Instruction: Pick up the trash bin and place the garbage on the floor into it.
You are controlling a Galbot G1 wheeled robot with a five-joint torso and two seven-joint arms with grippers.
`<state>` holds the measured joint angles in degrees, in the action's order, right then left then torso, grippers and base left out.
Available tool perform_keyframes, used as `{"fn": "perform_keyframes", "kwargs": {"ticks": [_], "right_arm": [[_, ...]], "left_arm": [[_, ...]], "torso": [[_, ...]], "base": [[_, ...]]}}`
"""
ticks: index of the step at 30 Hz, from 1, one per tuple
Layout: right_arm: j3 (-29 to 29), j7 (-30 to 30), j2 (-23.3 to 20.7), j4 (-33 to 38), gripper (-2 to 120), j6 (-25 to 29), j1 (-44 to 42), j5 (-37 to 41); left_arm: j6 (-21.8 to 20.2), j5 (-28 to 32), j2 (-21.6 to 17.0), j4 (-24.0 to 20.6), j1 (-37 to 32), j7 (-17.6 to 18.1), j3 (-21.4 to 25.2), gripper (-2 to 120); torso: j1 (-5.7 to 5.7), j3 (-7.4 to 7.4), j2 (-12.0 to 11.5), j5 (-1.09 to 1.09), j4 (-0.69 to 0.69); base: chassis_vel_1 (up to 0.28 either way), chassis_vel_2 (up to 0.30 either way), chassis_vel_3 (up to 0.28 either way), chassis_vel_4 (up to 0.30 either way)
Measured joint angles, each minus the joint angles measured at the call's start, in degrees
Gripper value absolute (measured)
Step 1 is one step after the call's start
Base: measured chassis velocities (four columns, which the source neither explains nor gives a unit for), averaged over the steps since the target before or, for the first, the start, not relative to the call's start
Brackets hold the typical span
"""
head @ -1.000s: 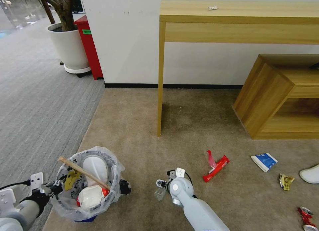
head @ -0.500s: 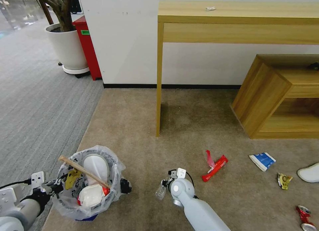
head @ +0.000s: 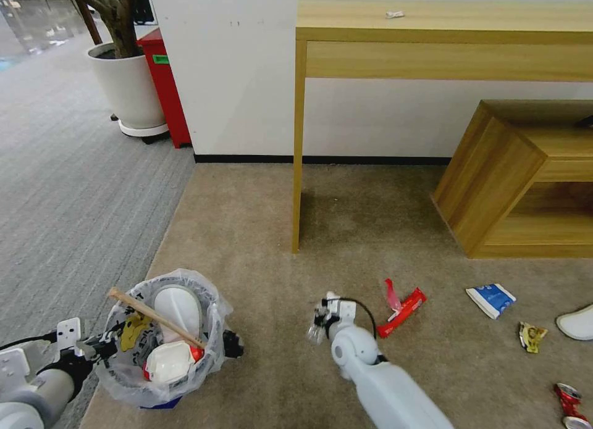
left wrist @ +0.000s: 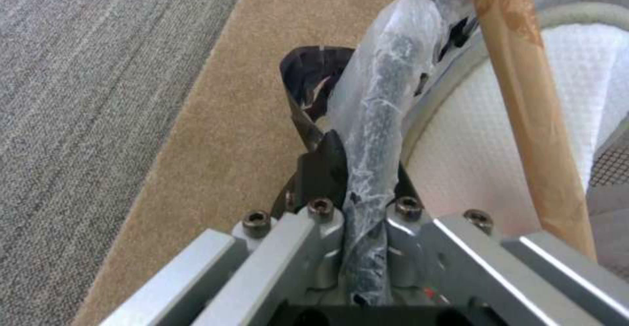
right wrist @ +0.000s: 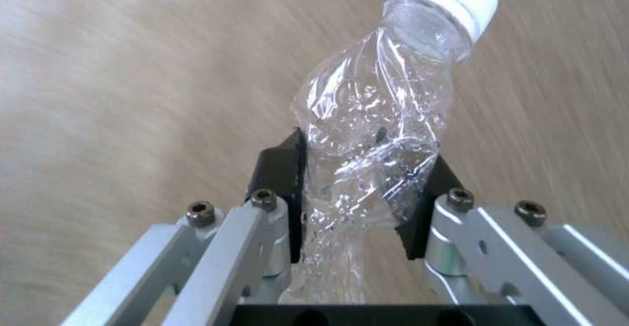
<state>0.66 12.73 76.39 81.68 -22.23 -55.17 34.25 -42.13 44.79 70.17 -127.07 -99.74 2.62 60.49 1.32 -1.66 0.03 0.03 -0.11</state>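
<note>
Nearest, at the beige floor's (head: 259, 231) left edge where it meets the grey striped carpet (head: 68, 194), the left gripper (left wrist: 357, 178) is clamped on the rim of the trash bin (head: 162, 379), pinching the rim and its crinkled clear liner between the jaws. That side grip seems meant to carry the bin along and keep its mouth open upward for drops. The bin is small, round and dark with a blue base; inside it lie a white insole (head: 178, 312), a wooden stick (head: 154, 318) slanting across the rim, a yellow wrapper (head: 131, 331) and a white crumpled piece with some red.

Just beside it toward the middle of the floor, the right gripper (right wrist: 363, 188) is closed on a crushed clear bottle (right wrist: 380, 134) with a white cap, squeezed across its body, cap pointing away. It hangs above the carpet, apart from the bin, probably headed for the bin's mouth.

Farther right on the floor lie a red wrapper (head: 401, 308), a blue-white packet (head: 492, 300), a small yellow-brown wrapper (head: 531, 336), another white insole (head: 577, 324) and a crushed can (head: 568, 404) near the right edge.
</note>
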Motion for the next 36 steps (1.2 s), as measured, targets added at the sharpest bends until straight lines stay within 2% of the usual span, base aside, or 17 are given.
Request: {"fn": "perform_keyframes", "kwargs": {"ticks": [2, 3, 5, 6, 9, 10, 11, 14, 16, 18, 19, 21, 23, 26, 28, 30, 36], "right_arm": [[0.16, -10.48, -2.43, 3.39, 24, 3.22, 1.88, -2.85], [0.16, -10.48, -2.43, 3.39, 24, 3.22, 1.88, -2.85], [-0.49, -19.10, -4.25, 5.40, 23, 6.41, 4.85, -3.70], [-0.49, -19.10, -4.25, 5.40, 23, 6.41, 4.85, -3.70], [-2.84, -29.59, -6.02, 7.78, 22, 10.70, 11.98, -3.68], [-3.82, -31.12, -6.22, 8.55, 22, 10.96, 13.67, -3.39], [-3.82, -31.12, -6.22, 8.55, 22, 10.96, 13.67, -3.39], [-9.84, -34.60, -5.98, 12.86, 22, 10.91, 20.05, 0.26], [-11.34, -34.73, -5.83, 13.95, 22, 10.66, 21.11, 1.63], [-16.44, -34.78, -5.67, 17.36, 20, 9.35, 23.62, 5.66], [-16.44, -34.78, -5.67, 17.36, 20, 9.35, 23.62, 5.66], [-20.68, -35.56, -6.06, 19.51, 20, 8.60, 24.95, 6.65], [-22.43, -36.31, -6.40, 20.04, 20, 8.34, 25.49, 6.28], [-26.55, -39.10, -7.92, 19.64, 20, 8.57, 27.55, 3.07], [-26.96, -40.10, -8.22, 19.39, 20, 8.78, 28.06, 2.29], [-27.83, -42.50, -9.53, 19.13, 20, 8.96, 29.57, 0.31], [-29.17, -44.31, -11.26, 18.44, 19, 9.69, 30.88, -2.53]], "left_arm": [[0.00, 0.00, -0.07, -0.09, -0.03, 0.06, -0.21, 1], [0.00, 0.00, -0.07, -0.09, -0.03, 0.06, -0.21, 1], [0.00, -0.04, -0.07, -0.18, -0.08, 0.12, -0.34, 1], [0.00, -0.04, -0.07, -0.18, -0.08, 0.12, -0.34, 1], [0.00, -0.04, -0.20, -0.43, -0.28, 0.20, -0.36, 1], [0.00, -0.05, -0.29, -0.43, -0.28, 0.29, -0.37, 1], [0.00, -0.05, -0.29, -0.43, -0.28, 0.29, -0.37, 1], [0.00, 0.10, -0.84, -0.44, 0.02, 1.83, -1.13, 1], [0.00, 0.18, -1.13, -0.43, 0.15, 2.23, -1.45, 1], [0.00, 0.28, -2.53, -0.22, 0.82, 2.92, -2.66, 1], [0.00, 0.28, -2.53, -0.22, 0.82, 2.92, -2.66, 1], [0.00, 0.82, -4.18, 0.06, 2.01, 4.12, -4.24, 1], [0.00, 1.43, -5.07, 0.27, 2.83, 5.02, -5.10, 1], [0.00, 5.87, -8.03, 0.45, 4.99, 8.90, -7.63, 1], [0.00, 7.05, -8.72, 0.45, 5.29, 9.76, -8.06, 1], [0.00, 10.94, -10.78, 0.44, 5.93, 12.93, -9.21, 1], [0.00, 14.75, -13.56, 0.68, 6.92, 16.30, -10.57, 1]], "torso": [[0.00, 0.01, 0.00, 0.00, 0.00], [0.00, 0.01, 0.00, 0.00, 0.00], [0.00, 0.01, 0.00, -0.01, -0.01], [0.00, 0.01, 0.00, -0.01, -0.01], [0.00, 0.01, 0.00, -0.01, 0.00], [0.00, 0.01, 0.00, -0.02, 0.00], [0.00, 0.01, 0.00, -0.02, 0.00], [0.00, 0.01, 0.00, -0.03, 0.01], [0.00, 0.01, 0.00, -0.03, 0.02], [0.00, 0.01, 0.00, -0.02, 0.01], [0.00, 0.01, 0.00, -0.02, 0.01], [0.00, 0.01, 0.00, -0.02, 0.01], [0.00, 0.01, 0.00, -0.03, 0.00], [0.00, 0.01, 0.00, -0.03, -0.01], [0.00, 0.01, 0.00, -0.02, 0.00], [0.00, 0.01, 0.00, -0.02, -0.01], [0.00, 0.01, 0.00, -0.02, -0.01]], "base": [[0.000, 0.000, 0.000, 0.000], [0.000, 0.000, 0.000, 0.000], [0.000, 0.000, 0.000, 0.000], [0.000, 0.000, 0.000, 0.000], [0.000, 0.000, 0.000, 0.000], [0.000, 0.000, 0.000, 0.000], [0.000, 0.000, 0.000, 0.000], [0.000, 0.000, 0.000, 0.000], [0.000, 0.000, 0.000, 0.000], [0.000, 0.000, 0.000, 0.000], [0.000, 0.000, 0.000, 0.000], [0.000, 0.000, 0.000, 0.000], [0.000, 0.000, 0.000, 0.000], [0.000, 0.000, 0.000, 0.000], [0.000, 0.000, 0.000, 0.000], [0.000, 0.000, 0.000, 0.000], [0.000, 0.000, 0.000, 0.000]]}}
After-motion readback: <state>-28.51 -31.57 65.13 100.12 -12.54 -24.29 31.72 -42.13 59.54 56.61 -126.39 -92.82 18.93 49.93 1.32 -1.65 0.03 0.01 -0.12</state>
